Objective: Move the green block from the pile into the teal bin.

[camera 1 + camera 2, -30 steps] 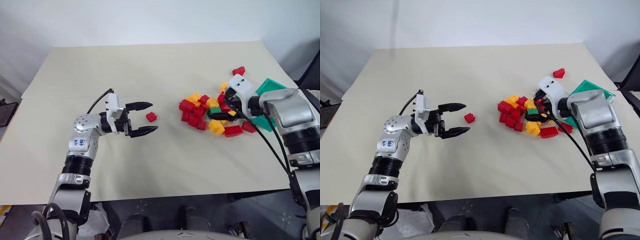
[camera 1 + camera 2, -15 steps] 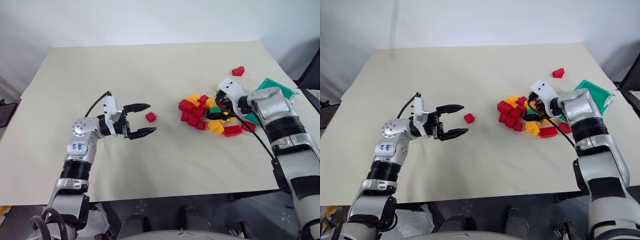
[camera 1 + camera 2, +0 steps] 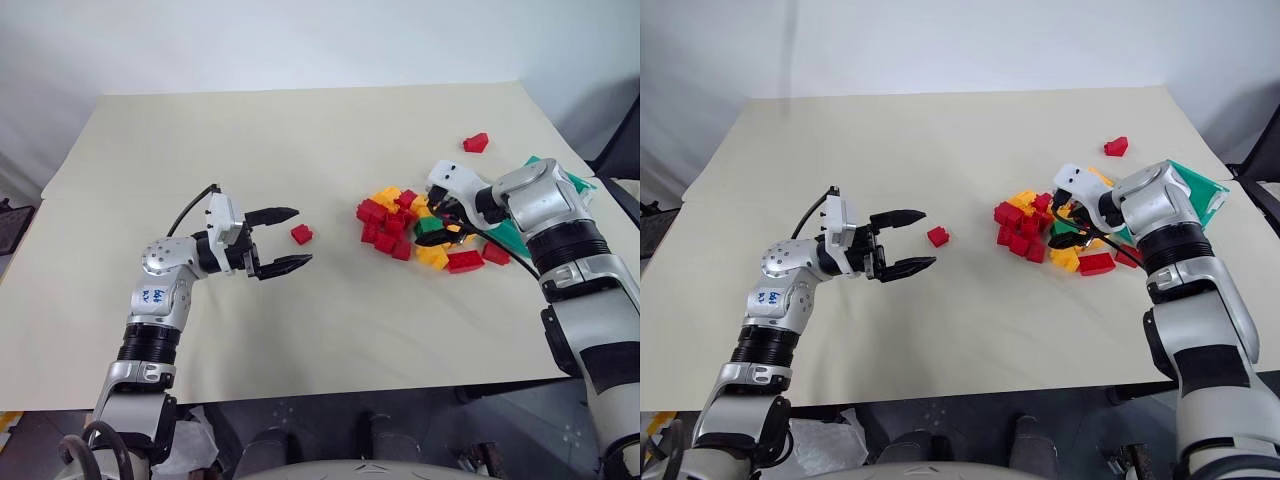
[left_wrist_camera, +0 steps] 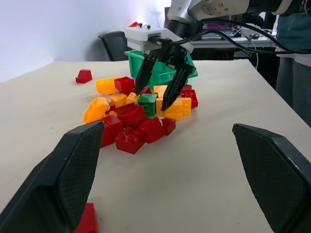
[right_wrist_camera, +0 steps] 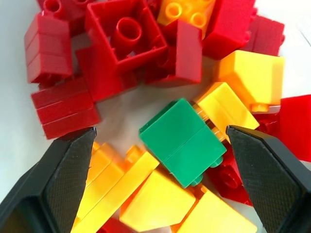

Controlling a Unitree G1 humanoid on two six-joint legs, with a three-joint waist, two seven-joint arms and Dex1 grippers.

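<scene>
Left eye view | beige table, white wall behind; right hand spread above green block; left hand spread

Blue handwritten marks on silver left forearm, too small to read. No other text legible.

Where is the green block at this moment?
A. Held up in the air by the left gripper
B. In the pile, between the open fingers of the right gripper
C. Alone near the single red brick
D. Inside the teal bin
B: the green block lies among the red and yellow bricks of the pile, with the right gripper open around it, not yet closed.
</scene>
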